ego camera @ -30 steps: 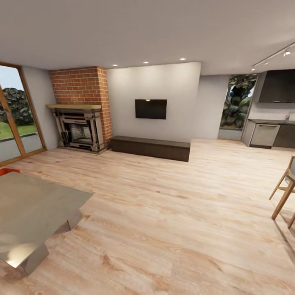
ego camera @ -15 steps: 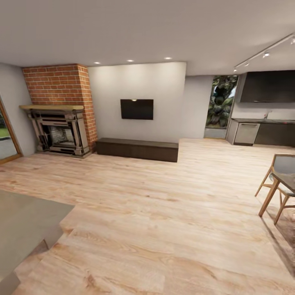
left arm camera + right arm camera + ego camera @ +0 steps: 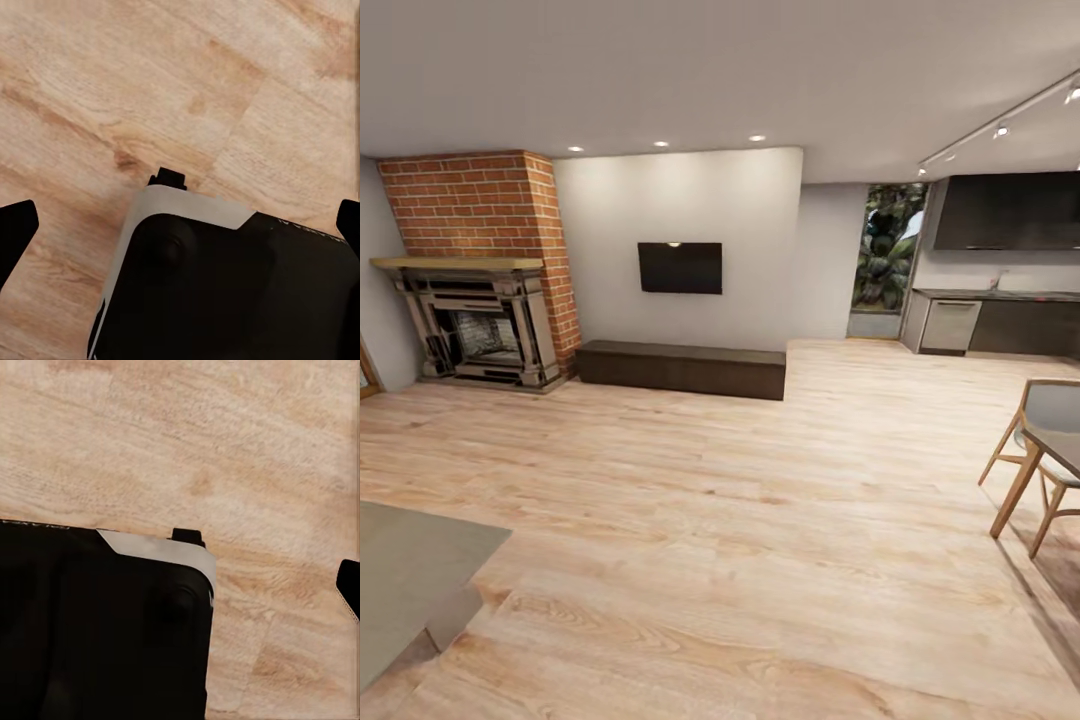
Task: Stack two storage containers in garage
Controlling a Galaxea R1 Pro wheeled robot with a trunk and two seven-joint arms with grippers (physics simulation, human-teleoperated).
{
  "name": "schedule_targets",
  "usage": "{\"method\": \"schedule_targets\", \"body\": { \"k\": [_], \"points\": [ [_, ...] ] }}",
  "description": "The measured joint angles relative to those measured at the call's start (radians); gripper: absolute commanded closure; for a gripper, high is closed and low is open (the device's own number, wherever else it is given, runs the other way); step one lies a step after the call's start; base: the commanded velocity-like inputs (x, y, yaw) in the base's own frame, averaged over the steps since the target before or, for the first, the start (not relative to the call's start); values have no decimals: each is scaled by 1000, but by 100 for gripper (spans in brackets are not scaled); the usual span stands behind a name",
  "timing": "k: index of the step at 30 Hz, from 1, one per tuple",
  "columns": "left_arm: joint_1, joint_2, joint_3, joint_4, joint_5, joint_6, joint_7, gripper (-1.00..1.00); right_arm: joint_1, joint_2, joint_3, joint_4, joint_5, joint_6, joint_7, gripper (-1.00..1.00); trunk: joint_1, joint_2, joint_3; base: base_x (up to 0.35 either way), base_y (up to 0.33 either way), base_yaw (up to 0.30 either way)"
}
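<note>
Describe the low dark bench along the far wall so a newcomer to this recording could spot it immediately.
Start at the red brick fireplace on the far left. Just to its right, on the wood floor against the pale wall, lies a long low dark bench, below the wall-mounted TV. It is the one floor-level dark slab there.

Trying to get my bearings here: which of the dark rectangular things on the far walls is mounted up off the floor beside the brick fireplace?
The TV: it hangs mid-wall, while the long dark bench sits on the wood floor.

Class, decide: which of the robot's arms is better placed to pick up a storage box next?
Neither has the edge, judging from here: the left gripper and right gripper both hang open and empty over the wood floor.
</note>
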Motion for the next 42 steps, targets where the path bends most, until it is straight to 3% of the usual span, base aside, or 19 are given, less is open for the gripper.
{"method": "schedule_targets", "body": {
  "k": [42],
  "points": [
    [0,0,0,0,0,0,-2,-100,0,7,-1,0,4,-2,-6,-100,0,0,0,323,0,0]
  ]
}}
